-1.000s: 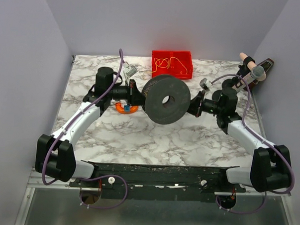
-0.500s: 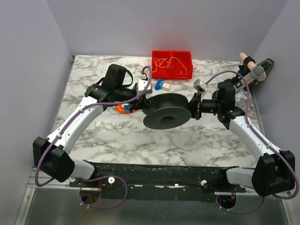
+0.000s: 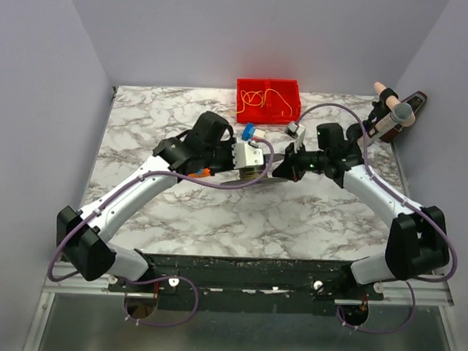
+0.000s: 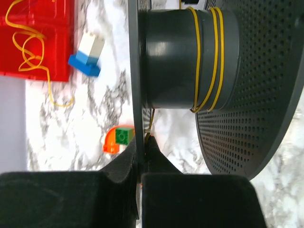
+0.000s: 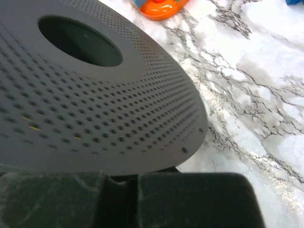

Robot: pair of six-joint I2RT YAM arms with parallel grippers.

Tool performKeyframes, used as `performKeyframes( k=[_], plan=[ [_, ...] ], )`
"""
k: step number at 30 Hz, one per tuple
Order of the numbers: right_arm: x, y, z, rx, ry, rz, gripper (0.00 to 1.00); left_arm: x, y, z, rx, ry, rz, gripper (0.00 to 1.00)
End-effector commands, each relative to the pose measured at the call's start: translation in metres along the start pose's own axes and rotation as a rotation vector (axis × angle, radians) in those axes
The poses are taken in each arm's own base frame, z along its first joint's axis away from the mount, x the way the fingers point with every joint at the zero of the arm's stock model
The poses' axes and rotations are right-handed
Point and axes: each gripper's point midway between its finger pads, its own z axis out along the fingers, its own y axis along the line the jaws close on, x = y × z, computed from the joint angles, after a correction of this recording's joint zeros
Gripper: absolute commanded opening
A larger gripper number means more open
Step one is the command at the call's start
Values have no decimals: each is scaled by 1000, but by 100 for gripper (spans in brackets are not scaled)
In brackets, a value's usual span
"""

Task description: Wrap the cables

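Observation:
A dark grey spool (image 4: 180,57) with perforated flanges hangs between both grippers over the middle of the table. Yellow cable (image 4: 210,57) is wound in several turns round its core. More loose cable (image 4: 26,42) lies looped in the red bin (image 4: 57,52), and one strand trails out onto the marble. My left gripper (image 4: 141,151) is shut on the rim of one flange. My right gripper (image 5: 137,176) is shut on the edge of the other flange (image 5: 95,104). In the top view the spool (image 3: 266,177) is mostly hidden under the left wrist.
A blue-and-white brick (image 3: 251,132) lies just in front of the red bin (image 3: 268,101). An orange arch with a green brick (image 4: 118,138) sits on the marble near the left gripper. A microphone (image 3: 397,114) leans at the table's far right corner.
The spool has tipped from facing the top camera to hanging nearly edge-on to it. Both arms swung in toward the table's middle, and the left wrist now covers most of the spool.

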Motion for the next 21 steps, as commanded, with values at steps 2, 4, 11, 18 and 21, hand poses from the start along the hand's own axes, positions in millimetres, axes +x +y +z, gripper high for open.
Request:
performKeyframes(
  k=[2, 4, 11, 18, 21],
  plan=[
    [-28, -24, 20, 130, -32, 174, 1, 34, 35, 23, -256, 265, 171, 0],
    [-34, -34, 26, 162, -41, 240, 1, 40, 45, 28, -350, 311, 219, 0],
    [-47, -59, 56, 164, -48, 387, 1, 47, 67, 43, -637, 376, 428, 0],
    [-43, -78, 81, 158, -49, 494, 1, 49, 58, 66, -738, 400, 641, 0],
    [-52, -83, 84, 162, -72, 510, 1, 56, 50, 80, -726, 420, 697, 0]
  ],
)
